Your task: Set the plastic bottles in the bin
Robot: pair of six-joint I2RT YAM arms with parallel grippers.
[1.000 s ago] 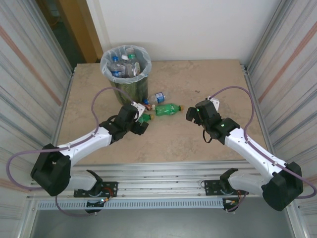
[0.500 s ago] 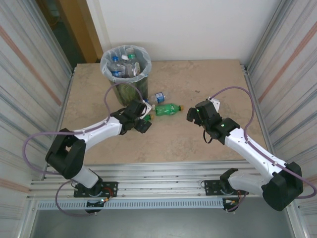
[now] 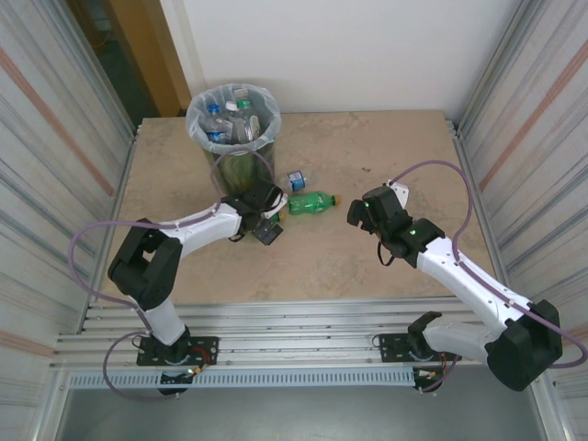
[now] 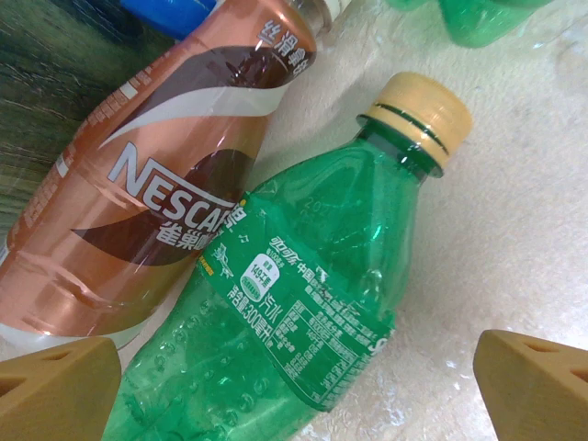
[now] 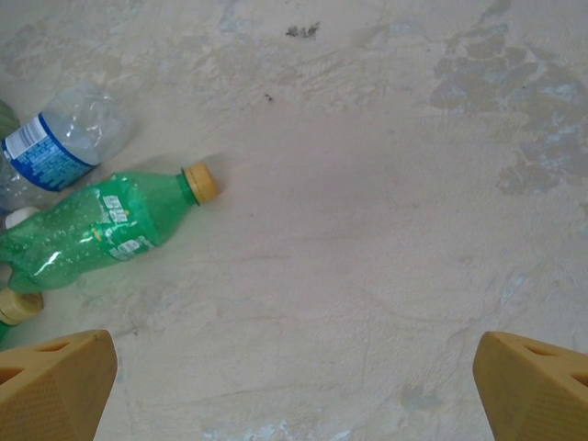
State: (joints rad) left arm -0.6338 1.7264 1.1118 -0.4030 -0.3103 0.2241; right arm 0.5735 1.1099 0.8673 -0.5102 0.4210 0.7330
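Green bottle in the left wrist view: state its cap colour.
Pale yellow; the cap shows best in the left wrist view.

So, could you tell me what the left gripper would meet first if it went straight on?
Most likely the green bottle, which lies straight ahead of the open left gripper. The brown bottle lies just to one side. Depth is hard to judge.

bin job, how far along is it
Done: several bottles sit in the bin. In hand: nothing; the left pincer is open over a green bottle beside a brown bottle. Left: those two, a second green bottle and a clear bottle.
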